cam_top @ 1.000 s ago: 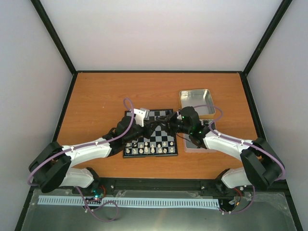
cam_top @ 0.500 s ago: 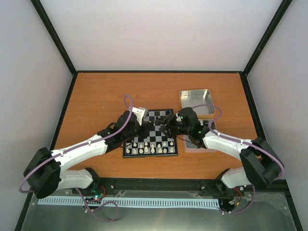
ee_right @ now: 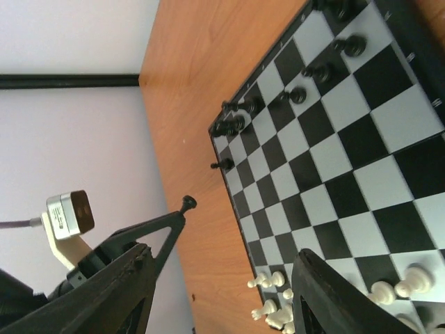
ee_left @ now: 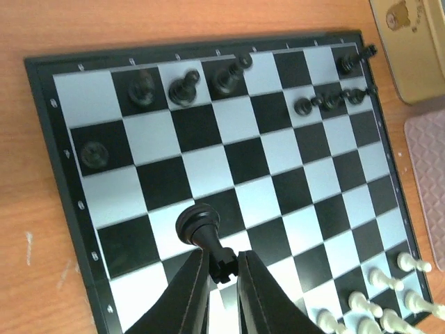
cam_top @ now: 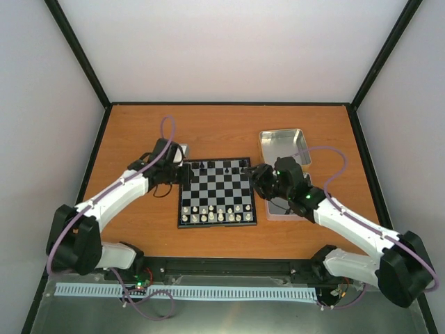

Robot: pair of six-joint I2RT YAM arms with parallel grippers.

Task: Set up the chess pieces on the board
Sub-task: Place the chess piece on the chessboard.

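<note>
Left wrist, glossy round-ended black chess piece, left end effector, checkered board

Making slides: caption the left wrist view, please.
Left gripper pinches a black piece by its top, the partly set board beyond.

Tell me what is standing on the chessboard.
White pieces stand in the two near rows of the board; several black pieces stand along the far rows. The left hand, pinching one more piece, covers a few squares in its own view.
</note>
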